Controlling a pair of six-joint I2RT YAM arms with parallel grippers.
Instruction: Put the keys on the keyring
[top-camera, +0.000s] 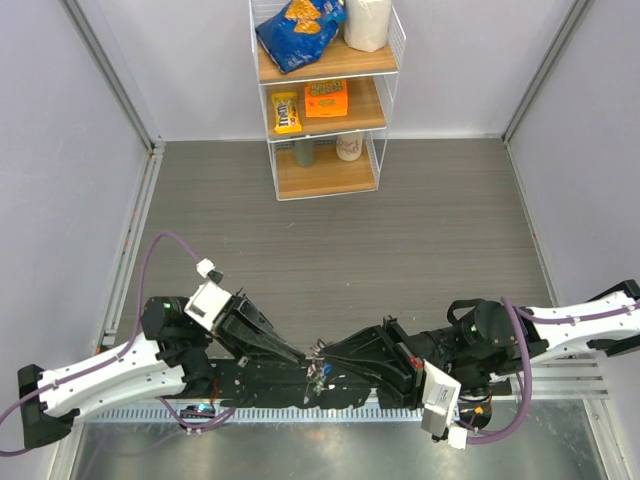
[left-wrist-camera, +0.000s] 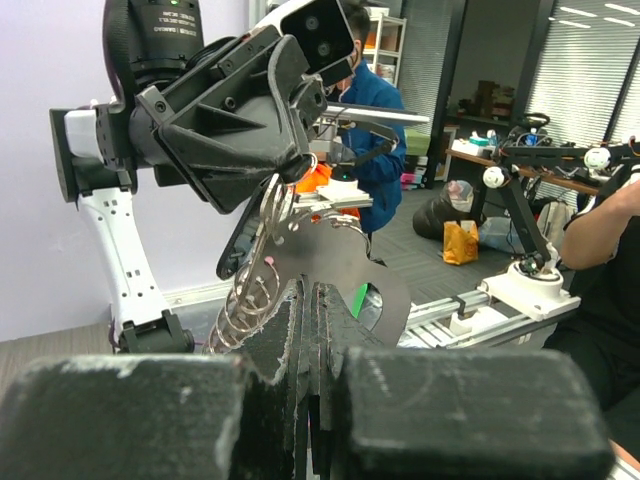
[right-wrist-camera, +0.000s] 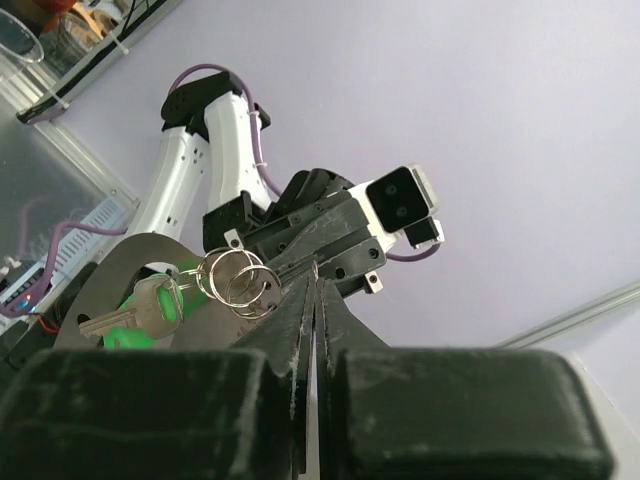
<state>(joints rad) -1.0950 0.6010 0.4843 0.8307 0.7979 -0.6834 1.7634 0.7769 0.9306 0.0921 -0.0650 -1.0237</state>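
At 6 o'clock in the top view, just above the arm bases, the black left gripper (top-camera: 303, 357) and black right gripper (top-camera: 327, 358) met tip to tip, L coming in from 9 o'clock, R from 3. Both prs of jaws were pressed fully together. Between the tips hung the silvery wire keyring (right-wrist-camera: 237, 277), its stacked loops touching the R fingertips (right-wrist-camera: 290, 310) on their 9 o'clock side. Whether either jaw nipped the wire couldn't be told. A silver key dangled off the loops twd 8 o'clock, w/ a bright green piece and a dark grey flat tag (right-wrist-camera: 98, 282) behind it.
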